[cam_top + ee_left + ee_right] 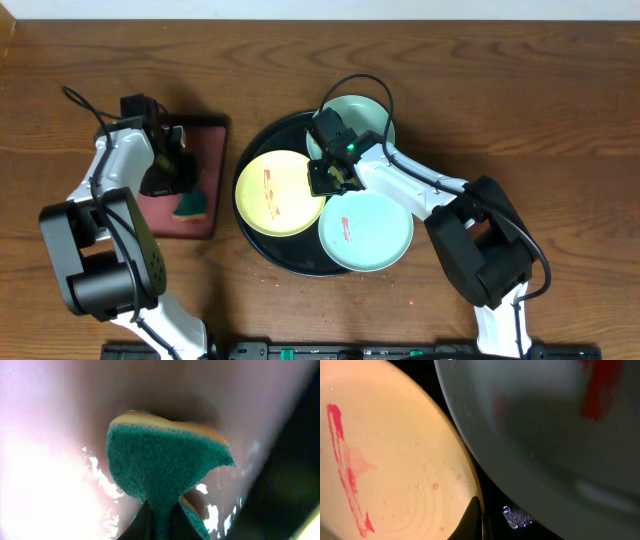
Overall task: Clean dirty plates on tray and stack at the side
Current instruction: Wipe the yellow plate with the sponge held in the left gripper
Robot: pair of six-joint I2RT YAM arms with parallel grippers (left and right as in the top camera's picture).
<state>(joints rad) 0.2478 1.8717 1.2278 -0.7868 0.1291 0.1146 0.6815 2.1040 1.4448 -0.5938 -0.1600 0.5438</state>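
The black tray (262,138) holds all three plates. The yellow plate (280,192) lies at its left with a red smear. One aqua plate (366,230) with a red mark lies at the front right. The other aqua plate (365,112) lies at the back, partly under my right arm. My right gripper (325,182) pinches the yellow plate's right rim. In the right wrist view one finger (479,522) lies over the rim of the yellow plate (385,460), beside the aqua plate (545,425). My left gripper (185,190) is shut on a green sponge (160,470).
A maroon rectangular tray (215,130) lies left of the black tray, and the sponge (192,207) hangs just over it. Its wet surface (60,420) fills the left wrist view. Bare wooden table (520,90) surrounds both trays.
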